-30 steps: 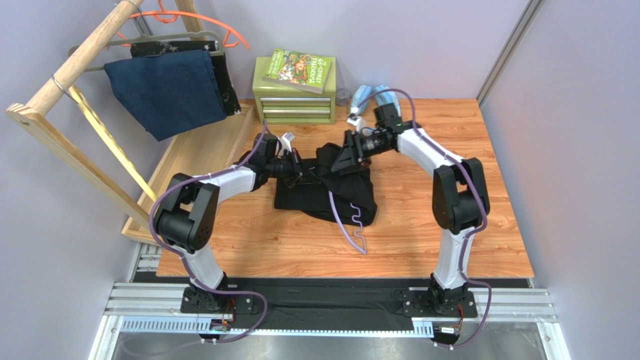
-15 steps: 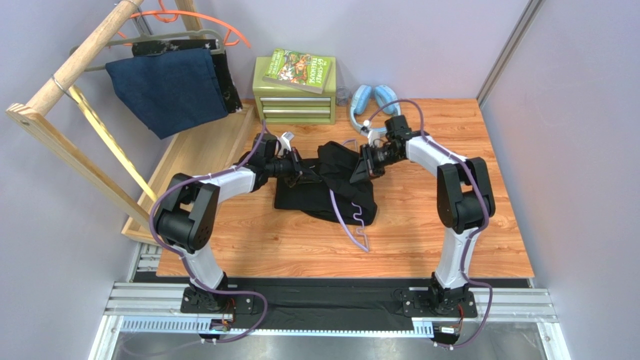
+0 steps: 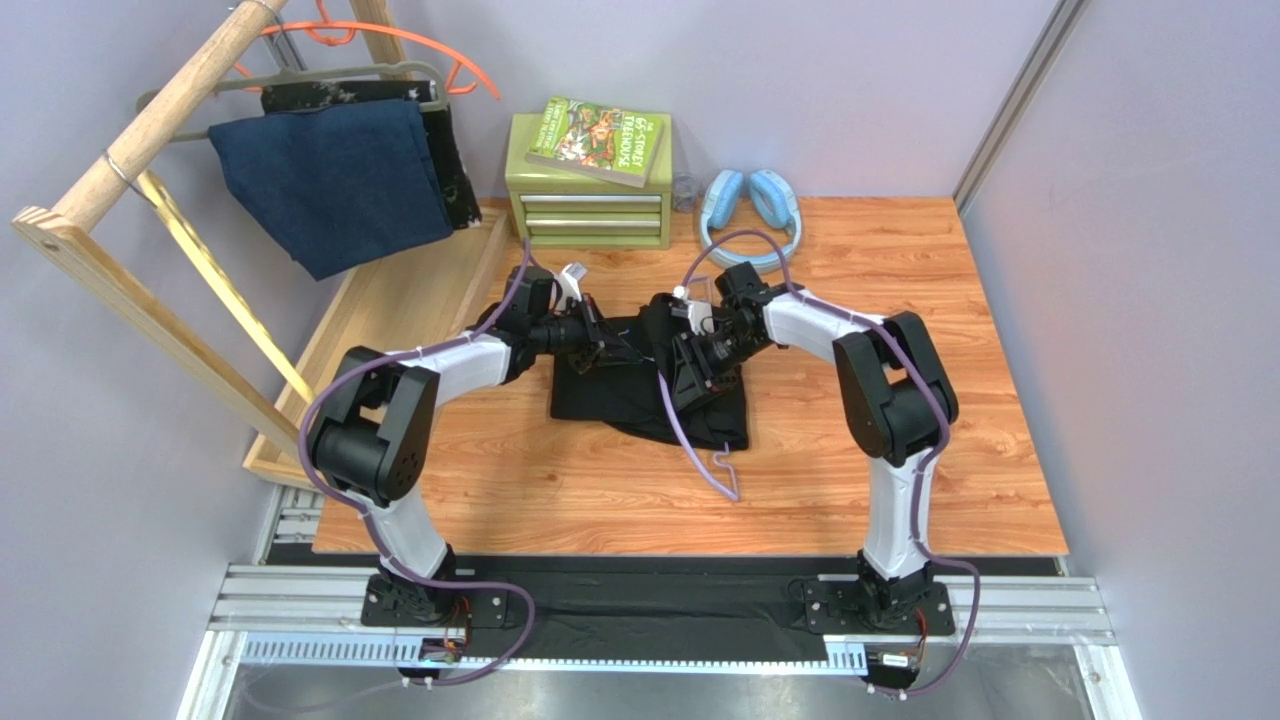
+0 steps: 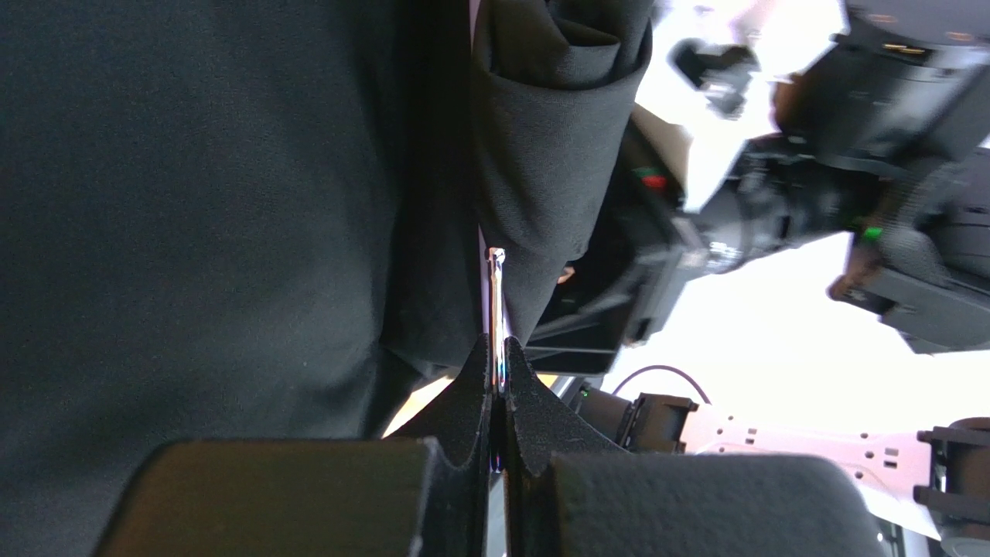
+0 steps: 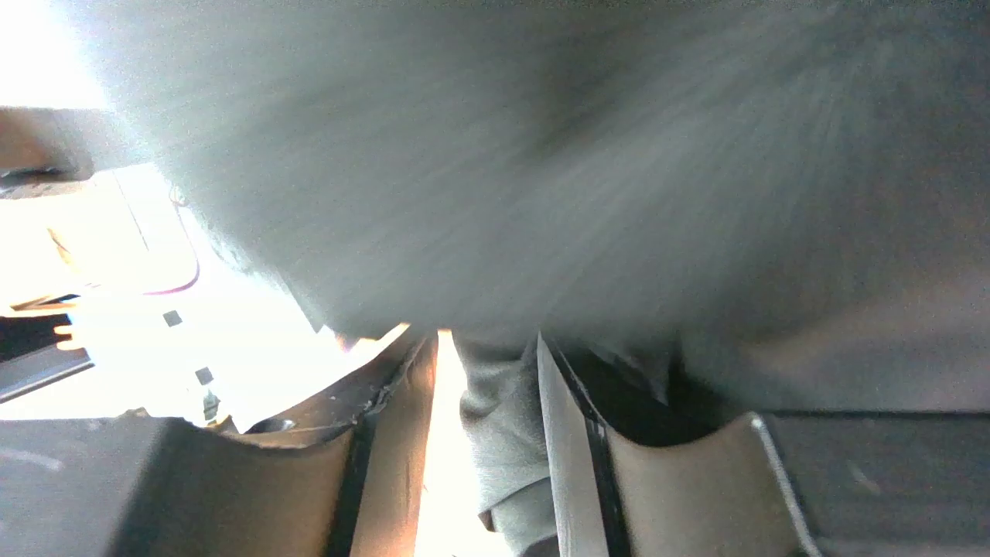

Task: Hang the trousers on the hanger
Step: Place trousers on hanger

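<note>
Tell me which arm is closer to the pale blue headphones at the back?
Right. The right arm reaches just in front of the pale blue headphones; the left arm sits farther off to their left.

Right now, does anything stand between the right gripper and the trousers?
Nothing visible does: a fold of the trousers sits between the parted fingers of the right gripper, while the left gripper pinches the hanger beside the cloth.

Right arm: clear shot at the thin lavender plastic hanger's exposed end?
Probably yes. That end of the hanger lies bare on the wooden table beside the black fabric trousers; the right gripper must first leave the trouser fold between its fingers.
</note>
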### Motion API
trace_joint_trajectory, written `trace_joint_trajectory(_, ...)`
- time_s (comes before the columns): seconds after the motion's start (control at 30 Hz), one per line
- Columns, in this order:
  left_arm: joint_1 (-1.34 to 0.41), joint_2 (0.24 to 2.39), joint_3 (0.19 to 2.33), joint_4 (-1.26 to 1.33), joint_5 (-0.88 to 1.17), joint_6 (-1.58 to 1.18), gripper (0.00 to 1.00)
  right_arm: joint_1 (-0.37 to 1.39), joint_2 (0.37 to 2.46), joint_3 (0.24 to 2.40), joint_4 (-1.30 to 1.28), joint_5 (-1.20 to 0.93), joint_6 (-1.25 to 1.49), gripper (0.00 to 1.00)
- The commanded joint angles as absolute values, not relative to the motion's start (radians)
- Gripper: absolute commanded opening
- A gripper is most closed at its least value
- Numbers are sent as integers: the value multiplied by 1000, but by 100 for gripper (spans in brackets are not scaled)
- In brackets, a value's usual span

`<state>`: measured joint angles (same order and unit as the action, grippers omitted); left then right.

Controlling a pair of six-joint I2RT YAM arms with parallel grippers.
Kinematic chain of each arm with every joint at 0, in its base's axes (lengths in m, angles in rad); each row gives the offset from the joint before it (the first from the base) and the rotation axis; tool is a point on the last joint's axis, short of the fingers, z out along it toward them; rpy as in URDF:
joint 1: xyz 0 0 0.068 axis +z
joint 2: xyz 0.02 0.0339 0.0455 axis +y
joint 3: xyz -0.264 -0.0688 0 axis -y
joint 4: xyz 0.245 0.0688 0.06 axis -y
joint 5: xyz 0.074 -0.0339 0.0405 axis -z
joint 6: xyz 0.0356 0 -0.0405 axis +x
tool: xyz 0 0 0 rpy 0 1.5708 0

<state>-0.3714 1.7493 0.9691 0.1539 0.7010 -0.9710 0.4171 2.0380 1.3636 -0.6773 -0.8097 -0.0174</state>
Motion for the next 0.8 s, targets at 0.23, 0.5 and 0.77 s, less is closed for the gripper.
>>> trace_joint_trajectory(0.23, -367, 1698, 985, 190, 753, -966, 0, 314, 1903, 1587, -668, -792, -130, 32)
trace_joint_trajectory(0.5, -367, 1689, 996, 206, 772, -977, 0, 318, 2111, 1727, -522, -706, -8, 16)
trace_joint_trajectory(0.77, -370, 1677, 1017, 210, 796, -971, 0, 354, 2194, 1690, -359, -617, 98, 7)
